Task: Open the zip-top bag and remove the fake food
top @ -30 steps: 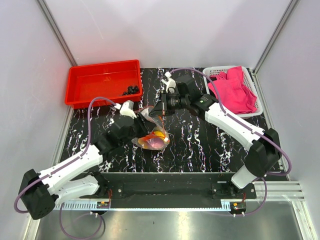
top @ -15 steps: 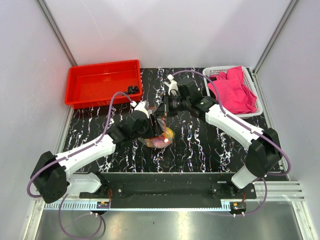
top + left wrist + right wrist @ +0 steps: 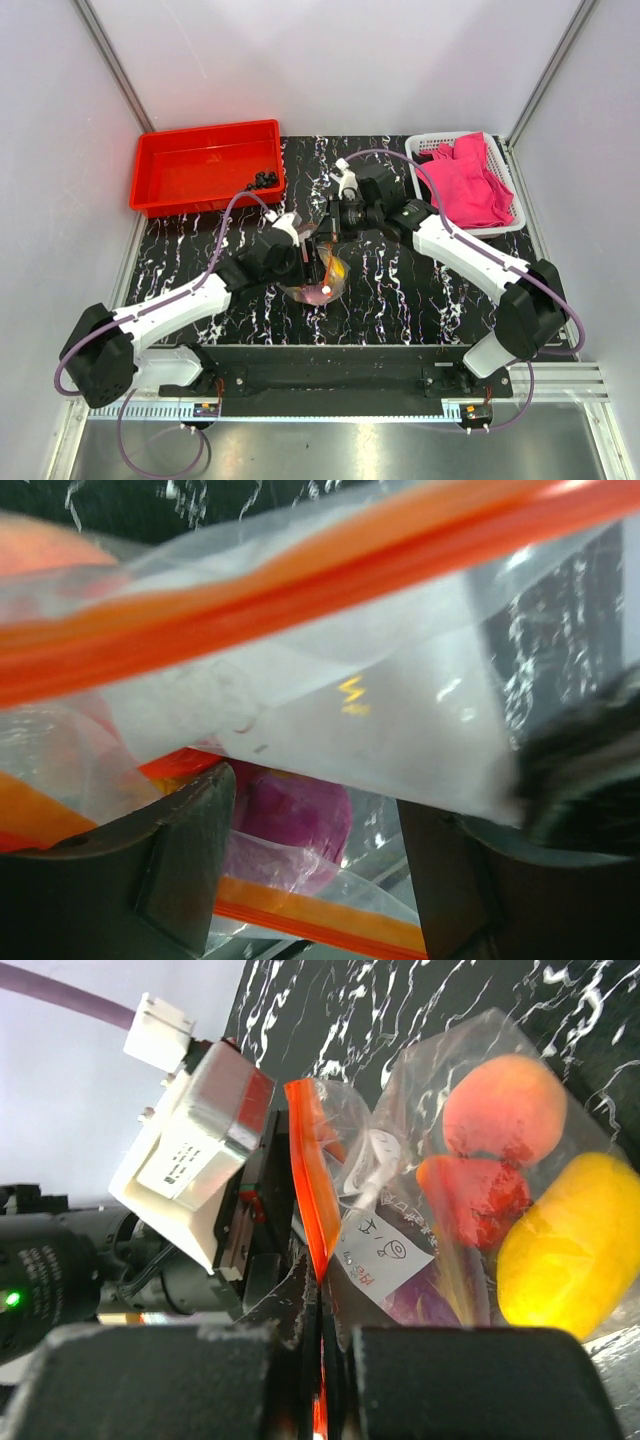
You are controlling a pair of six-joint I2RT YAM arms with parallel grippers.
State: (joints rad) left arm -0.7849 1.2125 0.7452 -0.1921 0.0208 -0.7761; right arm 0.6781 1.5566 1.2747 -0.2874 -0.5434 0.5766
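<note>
left end effector point(image 3: 315, 820) wider, advanced (at zip-top bag point(image 3: 400, 1230))

Centre of counter point(image 3: 420, 300) crowded: both arms meet at the bag point(image 3: 322, 288). Right jaws pinch its orange strip point(image 3: 306, 1170) from the far side. Left jaws stand apart just beside it, with bag film and a purple piece point(image 3: 295, 815) filling their gap. No passage between the two wrists. Left arm point(image 3: 170, 310) bars the near-left diagonal, right arm point(image 3: 470, 250) the right side. Tray point(image 3: 205, 130) takes the far-left corner, basket point(image 3: 425, 142) with cloth point(image 3: 470, 185) the far-right. Bare counter: near-right of bag under the right arm, and left edge below tray.
</note>
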